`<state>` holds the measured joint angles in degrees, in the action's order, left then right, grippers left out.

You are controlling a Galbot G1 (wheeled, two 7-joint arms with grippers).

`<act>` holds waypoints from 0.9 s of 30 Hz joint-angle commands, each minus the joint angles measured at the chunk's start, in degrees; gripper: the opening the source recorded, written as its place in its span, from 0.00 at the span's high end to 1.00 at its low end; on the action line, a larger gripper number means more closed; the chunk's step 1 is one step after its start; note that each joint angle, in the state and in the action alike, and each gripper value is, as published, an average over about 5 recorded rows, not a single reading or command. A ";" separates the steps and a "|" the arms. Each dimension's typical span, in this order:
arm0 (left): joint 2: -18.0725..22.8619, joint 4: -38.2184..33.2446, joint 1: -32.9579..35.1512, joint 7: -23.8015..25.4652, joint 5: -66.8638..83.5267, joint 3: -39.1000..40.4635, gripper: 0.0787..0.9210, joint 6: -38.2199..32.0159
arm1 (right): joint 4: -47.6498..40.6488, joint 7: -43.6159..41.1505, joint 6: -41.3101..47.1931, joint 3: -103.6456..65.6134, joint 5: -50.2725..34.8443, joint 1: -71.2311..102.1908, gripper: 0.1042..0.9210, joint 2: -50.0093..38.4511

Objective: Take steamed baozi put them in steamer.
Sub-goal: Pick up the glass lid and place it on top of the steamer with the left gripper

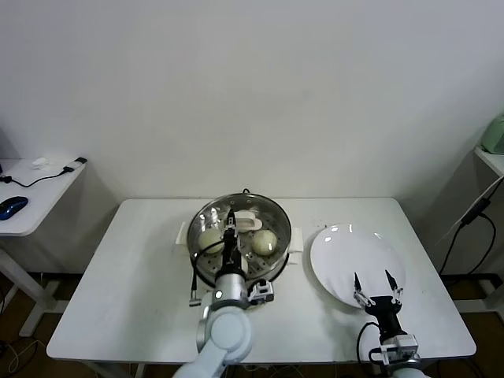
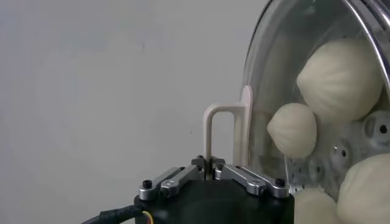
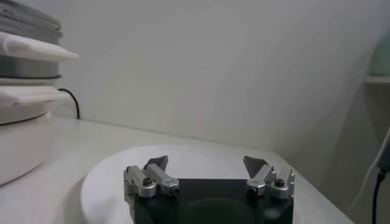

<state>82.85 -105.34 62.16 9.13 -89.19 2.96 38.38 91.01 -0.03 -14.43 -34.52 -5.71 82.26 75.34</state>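
Observation:
The steamer point(image 1: 282, 224) stands at the middle back of the white table, with cream-white baozi point(image 1: 264, 242) inside it. My left gripper point(image 1: 230, 229) is over the steamer, shut on the cream handle point(image 2: 222, 131) of the round glass lid point(image 2: 274, 73). In the left wrist view, several baozi point(image 2: 340, 79) show through the glass on the perforated tray. My right gripper point(image 1: 376, 288) is open and empty over the near edge of the flat white plate point(image 1: 346, 252), which holds nothing. The right wrist view shows its fingers point(image 3: 157, 165) apart above the plate point(image 3: 109, 176), with the steamer point(image 3: 24, 140) off to the side.
The white table point(image 1: 118, 291) carries only the steamer and plate. A side table point(image 1: 31, 201) with a blue mouse point(image 1: 12, 206) and cables stands at far left. A shelf point(image 1: 492, 161) with hanging cables is at far right. A black cable point(image 1: 194, 276) hangs from my left arm.

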 commanded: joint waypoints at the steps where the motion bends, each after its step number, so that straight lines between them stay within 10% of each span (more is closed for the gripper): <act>1: 0.32 1.31 -0.05 -0.48 -0.97 0.16 0.93 -0.04 | -0.17 0.09 -0.47 0.00 0.11 -0.27 0.12 0.15; 13: 0.01 0.77 -0.30 -0.49 -0.37 0.22 0.91 -0.72 | -0.73 -0.64 -1.47 0.37 0.78 -0.57 0.12 0.39; 27: -2.88 -7.99 2.53 2.02 5.14 0.31 0.45 -1.11 | -0.60 -2.69 0.23 1.02 2.09 -0.70 0.12 0.10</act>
<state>81.11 -109.03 63.48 10.10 -86.24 3.34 37.32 90.37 -1.98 -14.82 -33.76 -4.27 81.60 75.39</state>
